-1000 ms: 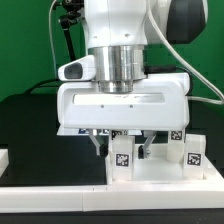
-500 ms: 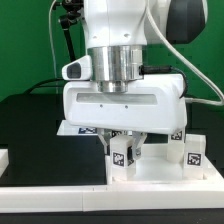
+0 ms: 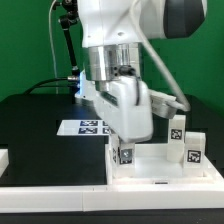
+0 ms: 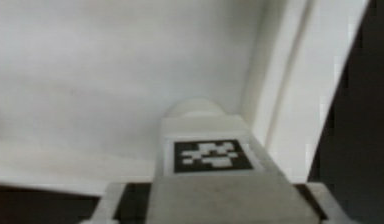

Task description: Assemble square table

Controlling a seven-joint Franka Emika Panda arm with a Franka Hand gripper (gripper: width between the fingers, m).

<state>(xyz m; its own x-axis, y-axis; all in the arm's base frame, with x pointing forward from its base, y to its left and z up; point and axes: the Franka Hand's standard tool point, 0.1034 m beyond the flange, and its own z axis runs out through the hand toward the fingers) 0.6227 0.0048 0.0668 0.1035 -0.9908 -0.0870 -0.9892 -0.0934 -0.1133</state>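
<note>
In the exterior view the arm fills the upper middle of the frame, and its gripper reaches down just below centre, its jaws closed partway on a small white tagged leg held upright over the near left corner of the square tabletop, which lies in the lower right of the frame. Two more legs stand at the right edge of the frame on the tabletop's right side, and the marker board lies flat on the black table left of centre. The wrist view shows the held leg at lower centre between the two fingers, above the tabletop's rimmed hollow face.
</note>
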